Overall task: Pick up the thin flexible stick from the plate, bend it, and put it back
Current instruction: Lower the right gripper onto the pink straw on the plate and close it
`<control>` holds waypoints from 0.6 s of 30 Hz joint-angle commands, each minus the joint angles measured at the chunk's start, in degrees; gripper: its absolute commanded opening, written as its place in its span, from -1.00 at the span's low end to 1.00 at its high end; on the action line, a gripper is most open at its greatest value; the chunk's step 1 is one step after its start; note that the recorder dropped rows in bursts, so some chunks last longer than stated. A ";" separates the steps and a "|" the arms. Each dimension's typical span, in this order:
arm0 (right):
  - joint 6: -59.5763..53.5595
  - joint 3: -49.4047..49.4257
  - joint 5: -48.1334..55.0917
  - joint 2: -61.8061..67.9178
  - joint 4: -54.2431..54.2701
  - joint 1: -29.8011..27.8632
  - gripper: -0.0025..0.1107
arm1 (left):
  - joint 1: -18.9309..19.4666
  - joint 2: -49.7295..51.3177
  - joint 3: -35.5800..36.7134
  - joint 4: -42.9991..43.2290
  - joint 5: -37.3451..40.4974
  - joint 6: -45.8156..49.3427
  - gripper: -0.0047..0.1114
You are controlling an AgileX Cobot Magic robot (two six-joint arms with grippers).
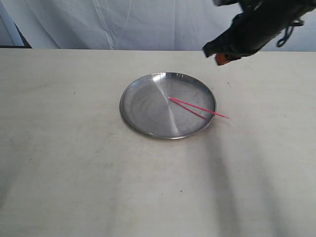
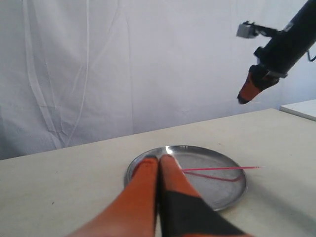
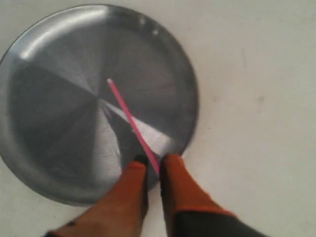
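Note:
The plate [image 1: 143, 106] lies mid-table, round and shiny. The thin flexible stick [image 1: 197, 107], pink-red and straight, rests on the plate's right half, with one end near the centre and the other poking out over the right rim. My right gripper [image 1: 220, 58] hangs high above the table, beyond the plate's right side, holding nothing. In the right wrist view its orange fingertips [image 3: 170, 163] stand a narrow gap apart, with the stick [image 3: 129, 116] and plate [image 3: 59, 103] far below. My left gripper [image 2: 159, 159] is shut and empty, short of the plate [image 2: 217, 190] and stick [image 2: 222, 169]. It is out of the exterior view.
The pale tabletop [image 1: 74, 173] surrounds the plate on all sides. A white curtain [image 1: 123, 22] hangs behind the table's far edge. In the left wrist view, the right arm [image 2: 284, 47] reaches in from above, and a white surface edge [image 2: 301, 108] shows at the far right.

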 commanded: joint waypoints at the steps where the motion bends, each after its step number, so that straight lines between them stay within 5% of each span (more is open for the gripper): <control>1: -1.73 -7.04 6.42 10.63 -8.70 6.13 0.04 | -0.40 -0.19 0.07 0.25 0.27 -0.05 -0.91; 18: 4.71 -8.19 5.97 17.86 -17.60 6.85 0.02 | -0.40 -0.19 0.07 0.25 0.27 -0.05 -0.91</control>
